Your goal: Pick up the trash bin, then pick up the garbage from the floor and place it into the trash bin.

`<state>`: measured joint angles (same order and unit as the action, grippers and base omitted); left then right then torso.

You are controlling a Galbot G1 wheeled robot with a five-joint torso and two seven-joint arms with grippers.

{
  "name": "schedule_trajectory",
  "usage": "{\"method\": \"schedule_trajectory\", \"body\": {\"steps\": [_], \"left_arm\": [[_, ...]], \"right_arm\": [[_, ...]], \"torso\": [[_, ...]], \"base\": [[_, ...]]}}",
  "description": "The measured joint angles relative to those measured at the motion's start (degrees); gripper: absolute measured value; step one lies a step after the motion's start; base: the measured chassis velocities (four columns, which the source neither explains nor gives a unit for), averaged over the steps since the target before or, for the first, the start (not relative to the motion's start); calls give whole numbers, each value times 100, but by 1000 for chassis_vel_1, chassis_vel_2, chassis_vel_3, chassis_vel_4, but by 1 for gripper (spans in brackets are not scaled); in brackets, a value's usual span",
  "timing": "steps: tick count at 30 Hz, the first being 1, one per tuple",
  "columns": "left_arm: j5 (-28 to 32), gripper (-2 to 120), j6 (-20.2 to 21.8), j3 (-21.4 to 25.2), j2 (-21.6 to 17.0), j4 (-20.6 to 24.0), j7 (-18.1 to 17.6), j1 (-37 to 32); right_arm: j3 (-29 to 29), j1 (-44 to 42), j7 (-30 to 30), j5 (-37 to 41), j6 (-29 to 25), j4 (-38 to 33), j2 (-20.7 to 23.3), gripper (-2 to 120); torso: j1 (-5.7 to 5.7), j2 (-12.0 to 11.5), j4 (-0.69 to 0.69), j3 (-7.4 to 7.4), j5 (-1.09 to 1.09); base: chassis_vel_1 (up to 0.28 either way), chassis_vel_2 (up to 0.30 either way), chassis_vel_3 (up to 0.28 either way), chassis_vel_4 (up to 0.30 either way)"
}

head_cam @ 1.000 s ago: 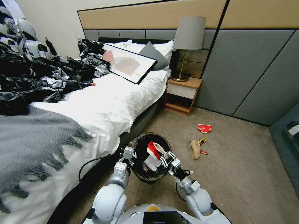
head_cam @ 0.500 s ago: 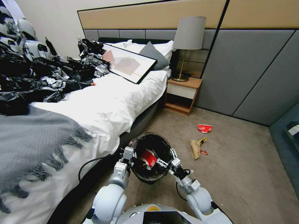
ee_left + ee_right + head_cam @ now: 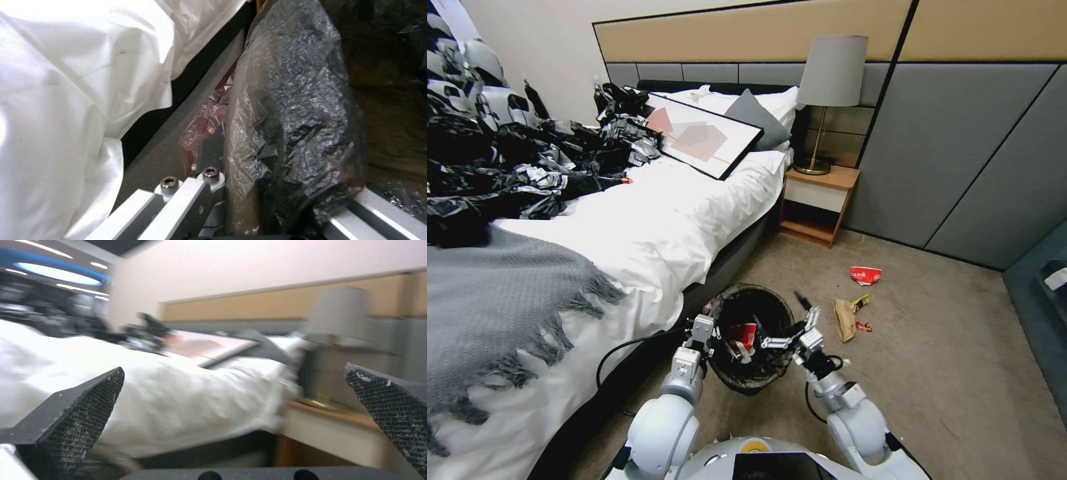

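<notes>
While left gripper (image 3: 710,331) clamps near rim of round black-bag-lined trash bin (image 3: 774,373), right gripper (image 3: 792,328) hangs spread wide, empty, over bin's opposite rim. Crushed red-and-white paper cup (image 3: 745,333) lies inside, between grippers. Beyond right gripper on carpet: crumpled brown paper (image 3: 844,320), yellow wrapper (image 3: 860,303), farther red-and-white carton (image 3: 865,275).

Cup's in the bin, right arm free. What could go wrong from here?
1. The left gripper pinches the trash bin by its bagged rim; the thin liner may slip.
2. The right gripper, jaws open, hangs clear above the bin and could snag the liner if lowered.
3. The red cup and brown paper lie farther off, perhaps needing a drive.
</notes>
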<state>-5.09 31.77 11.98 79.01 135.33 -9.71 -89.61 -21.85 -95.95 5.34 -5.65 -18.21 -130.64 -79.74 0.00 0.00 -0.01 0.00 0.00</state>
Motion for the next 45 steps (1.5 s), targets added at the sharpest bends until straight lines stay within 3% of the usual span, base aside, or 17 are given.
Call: {"method": "schedule_trajectory", "body": {"steps": [1, 4, 8, 14, 31, 37, 45], "left_arm": [[28, 1, -1, 54, 95, -21, -18, 44], [49, 1, -1, 71, 165, -24, -30, 60], [55, 1, -26, 69, 177, -43, -50, 20], [60, 1, -64, 67, 261, -95, -84, 22], [-11, 1, -122, 57, 244, -77, -55, -35], [-200, 1, -247, 57, 249, -109, 205, -46], [-304, 1, -297, 78, 232, -130, 249, -37]], "right_arm": [[-96, -192, 318, -53, 91, -14, -169, 111], [-306, -448, 524, -78, 91, -13, -379, 108], [-613, -776, 556, -41, -191, 40, -680, 101], [-740, -944, 649, -56, -537, 279, -901, 100], [-890, -774, 634, 53, -655, 582, -875, 100], [-967, -759, 588, 114, -703, 582, -843, 100], [-1028, -686, 575, 151, -704, 590, -882, 100]], "torso": [[0, 0, 0, 0, -1], [0, 0, 0, 0, 0], [0, 0, -1, 0, 0], [0, 0, 1, 0, 0], [0, -1, 1, 0, 0], [0, 0, 0, 0, 0], [0, 0, 1, 0, 0]], "base": [[0, 0, 0, 0], [0, 0, 0, 0], [0, 0, 0, 0], [0, 0, 0, 0], [0, 0, 0, 0], [0, 0, 0, 0], [0, 0, 0, 0]]}}
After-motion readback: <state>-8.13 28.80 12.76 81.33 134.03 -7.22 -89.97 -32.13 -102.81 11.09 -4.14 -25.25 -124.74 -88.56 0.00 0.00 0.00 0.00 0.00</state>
